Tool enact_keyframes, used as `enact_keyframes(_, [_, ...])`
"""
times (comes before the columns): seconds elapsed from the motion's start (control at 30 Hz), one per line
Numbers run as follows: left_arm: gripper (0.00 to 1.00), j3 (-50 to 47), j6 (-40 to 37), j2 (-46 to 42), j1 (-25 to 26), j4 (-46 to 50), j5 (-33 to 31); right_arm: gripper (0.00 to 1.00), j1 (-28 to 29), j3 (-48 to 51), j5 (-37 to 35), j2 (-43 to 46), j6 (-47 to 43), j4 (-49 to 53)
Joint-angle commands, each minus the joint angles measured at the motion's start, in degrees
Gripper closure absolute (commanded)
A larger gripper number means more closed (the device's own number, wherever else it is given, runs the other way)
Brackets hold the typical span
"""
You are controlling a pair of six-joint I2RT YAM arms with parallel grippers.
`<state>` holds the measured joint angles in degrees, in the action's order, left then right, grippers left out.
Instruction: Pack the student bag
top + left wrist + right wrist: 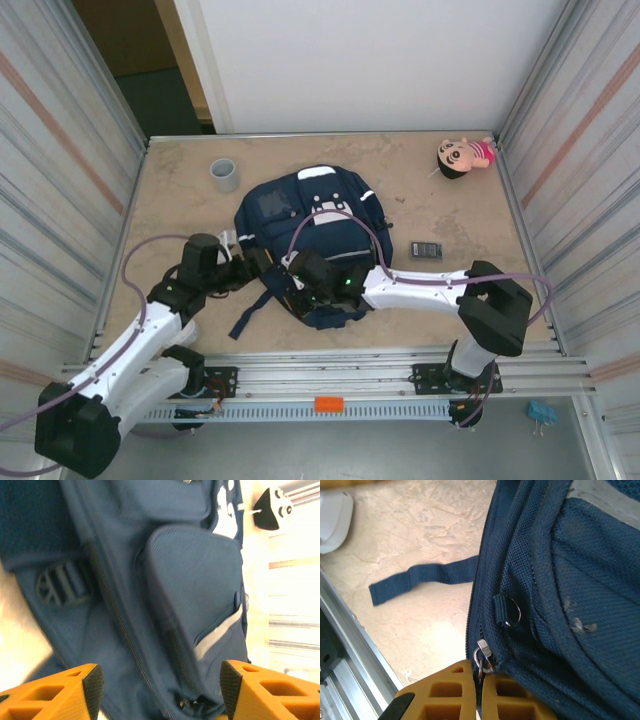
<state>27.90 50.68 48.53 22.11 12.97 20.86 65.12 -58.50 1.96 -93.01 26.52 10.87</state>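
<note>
Right pincer (480,674) tight on student bag's (570,580) zipper pull (481,652), left pincer (157,681) agape over front pocket (195,590)

Bright, even light — student bag (125,580) blurred, left wrist view.

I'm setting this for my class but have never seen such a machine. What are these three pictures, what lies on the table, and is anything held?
Two robot arms are bolted at the near edge of a table. The overhead picture shows the left arm and right arm at a navy backpack. Also on it: a grey cup, a doll, a small dark device. The other pictures come from wrist cameras. The right arm's jaws are shut on a zip pull; the left arm's jaws stand open at the bag.
</note>
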Motion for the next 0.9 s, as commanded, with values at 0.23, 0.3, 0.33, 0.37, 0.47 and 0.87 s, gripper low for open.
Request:
enact_keyframes(0.23, [0.38,-6.8,6.9,-6.3,2.0,-2.1,4.9,1.00,-1.9,-2.9,5.9,-1.6,-0.1,-1.7])
enact_keyframes(0.3, [0.38,-8.9,8.2,-7.2,1.9,-4.3,4.9,1.00,-1.8,-2.6,5.8,-1.3,0.4,-2.0])
enact_keyframes(0.33, [0.38,-9.4,8.6,-7.4,2.0,-5.2,4.6,1.00,-1.9,-2.4,5.9,-1.2,0.5,-2.3])
enact_keyframes(0.37, [0.38,-10.0,8.9,-7.5,2.0,-6.1,4.6,1.00,-1.9,-2.2,6.2,-1.2,0.8,-2.9])
enact_keyframes(0.47, [0.39,-10.2,8.6,-7.4,2.0,-7.7,4.7,1.00,-1.9,-1.9,7.1,-1.2,1.0,-3.8])
enact_keyframes(0.87, [0.47,-9.7,13.1,-4.1,2.1,-17.3,4.4,1.00,-1.9,-0.6,7.1,0.5,1.0,-4.0])
